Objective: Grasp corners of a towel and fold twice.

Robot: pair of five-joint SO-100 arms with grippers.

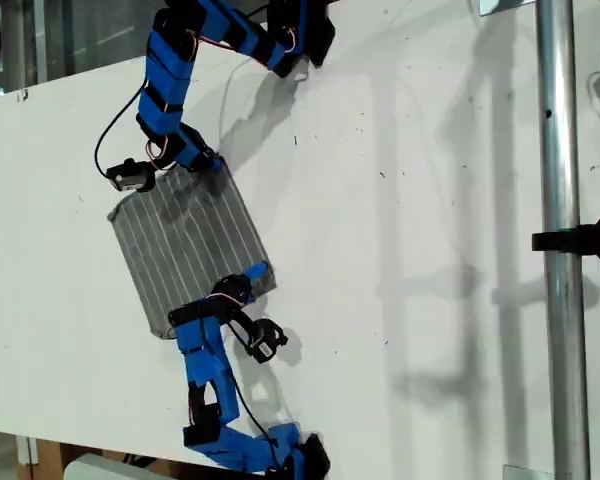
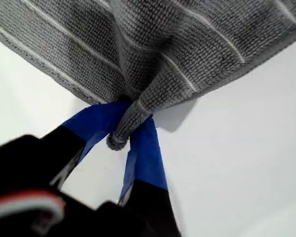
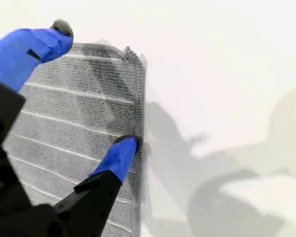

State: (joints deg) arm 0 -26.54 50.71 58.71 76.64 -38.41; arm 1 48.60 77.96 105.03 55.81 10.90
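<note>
You have my first gripper [image 2: 126, 129] pinching one towel [image 1: 185, 250] corner [image 2: 119, 138]; my second gripper [image 3: 96, 94] hangs wide open, empty; both folds remain.

We seem to be in a robotics lab or test bench rather than a home. The white tabletop [image 1: 430, 250] is plain and bare, scuffed with small dark marks, and two blue 3D-printed arms [image 1: 175, 70] are mounted at its opposite edges with loose black cables [image 1: 110, 135] trailing (nothing domestic about that). A metal pole [image 1: 560, 200] with a black clamp [image 1: 580, 240] runs down the exterior view's right, the kind of rig that carries cameras or lights.
</note>
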